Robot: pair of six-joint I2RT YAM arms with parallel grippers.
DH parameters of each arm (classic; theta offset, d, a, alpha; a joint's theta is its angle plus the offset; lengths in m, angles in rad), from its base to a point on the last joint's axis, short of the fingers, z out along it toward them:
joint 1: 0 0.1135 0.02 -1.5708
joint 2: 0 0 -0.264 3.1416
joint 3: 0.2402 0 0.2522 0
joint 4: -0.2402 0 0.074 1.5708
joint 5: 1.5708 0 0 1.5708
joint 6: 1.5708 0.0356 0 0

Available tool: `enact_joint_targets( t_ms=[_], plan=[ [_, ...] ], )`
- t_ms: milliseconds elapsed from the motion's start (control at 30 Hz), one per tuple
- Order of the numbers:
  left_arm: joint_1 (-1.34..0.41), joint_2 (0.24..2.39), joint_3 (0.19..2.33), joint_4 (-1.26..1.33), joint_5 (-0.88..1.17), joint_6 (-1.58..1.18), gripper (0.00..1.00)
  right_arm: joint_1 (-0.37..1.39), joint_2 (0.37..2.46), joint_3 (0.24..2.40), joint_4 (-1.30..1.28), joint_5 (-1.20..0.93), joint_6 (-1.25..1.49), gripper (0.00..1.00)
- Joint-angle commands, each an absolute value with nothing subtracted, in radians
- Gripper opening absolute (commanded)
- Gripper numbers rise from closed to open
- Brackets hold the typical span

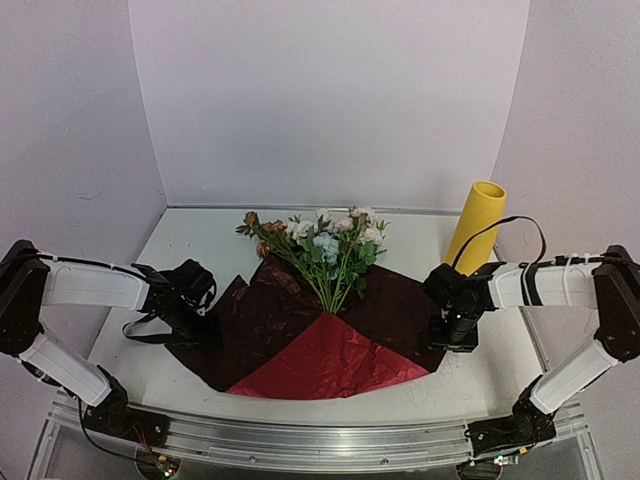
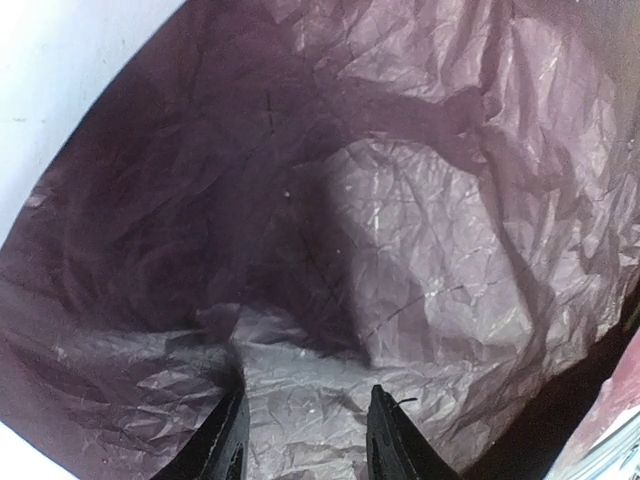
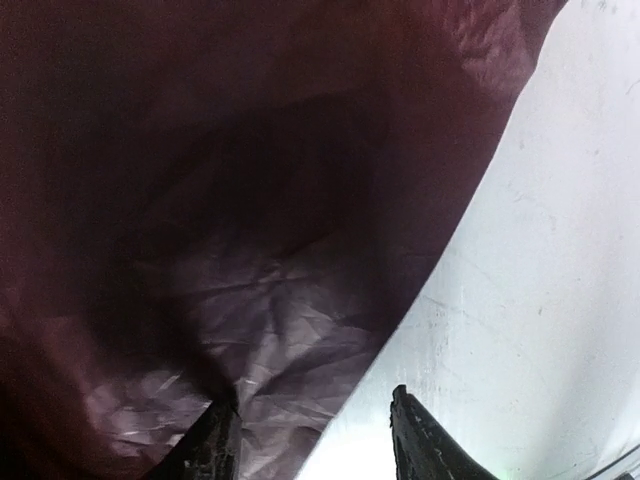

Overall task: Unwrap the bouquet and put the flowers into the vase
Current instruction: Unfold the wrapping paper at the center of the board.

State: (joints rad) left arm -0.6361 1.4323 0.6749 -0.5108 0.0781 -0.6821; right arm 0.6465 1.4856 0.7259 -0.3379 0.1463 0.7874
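Dark red wrap (image 1: 300, 340) is laid open flat. At its left edge the left gripper (image 2: 305, 405) is held low, fingers spread, nothing pinched. The flowers (image 1: 325, 245) are laid at centre, freed for lifting. The right gripper (image 3: 315, 405), fingers spread, is set astride the right edge; the vase (image 1: 478, 222) is placed just beyond.

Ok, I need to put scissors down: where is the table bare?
Bare table lies back left, between the wall and the flowers, in the gap between flowers and vase, and front right beside the wrap. The middle is crowded: the wrap covers it, flowers on top.
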Motion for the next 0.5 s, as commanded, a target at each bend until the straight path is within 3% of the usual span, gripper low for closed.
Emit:
enact_joint_targets(
  t_ms=[0,233,467],
  plan=[
    [-0.640,1.380,0.799,-0.567,0.063,-0.647,0.43,0.644,1.388,0.827,-0.430,0.163,0.743,0.58],
    [-0.640,1.419,0.990,-0.593,0.096,-0.612,0.45,0.644,1.420,0.984,-0.402,0.055,0.644,0.58],
    [-0.640,1.578,1.140,-0.572,0.118,-0.579,0.44,0.644,1.632,1.112,-0.270,-0.278,0.546,0.53]
  ],
)
